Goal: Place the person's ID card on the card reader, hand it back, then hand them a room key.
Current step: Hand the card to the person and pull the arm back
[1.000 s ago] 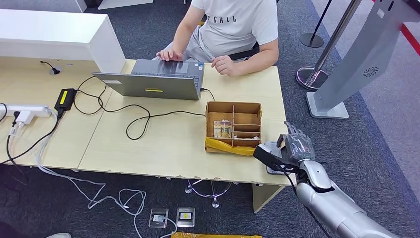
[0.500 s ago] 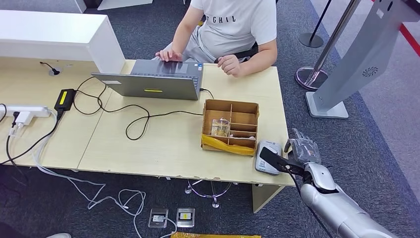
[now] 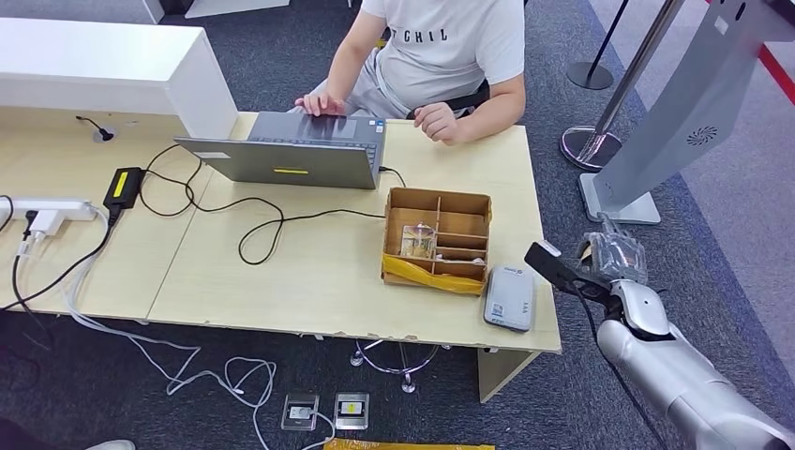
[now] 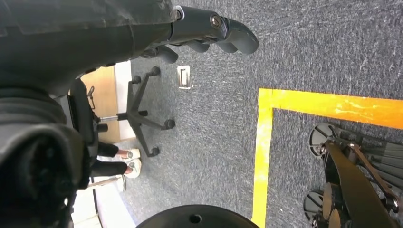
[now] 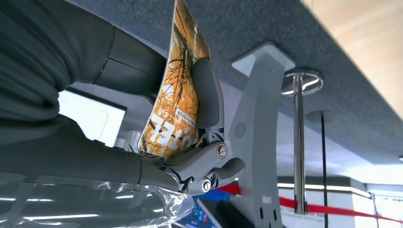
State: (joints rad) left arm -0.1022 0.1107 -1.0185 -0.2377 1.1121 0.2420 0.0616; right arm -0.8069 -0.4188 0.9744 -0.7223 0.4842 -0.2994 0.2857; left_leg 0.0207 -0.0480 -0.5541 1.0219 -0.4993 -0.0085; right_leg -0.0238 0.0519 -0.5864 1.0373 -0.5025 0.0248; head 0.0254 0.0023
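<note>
From the head camera I see my right hand [image 3: 609, 258] off the table's [image 3: 328, 272] right edge, with the card reader [image 3: 509, 298] lying just beside it toward the table. At the right wrist, its fingers [image 5: 209, 95] pinch an orange printed card [image 5: 173, 95]. At the left wrist, my left hand [image 4: 209, 28] hangs empty, fingers loosely curled above carpet.
</note>
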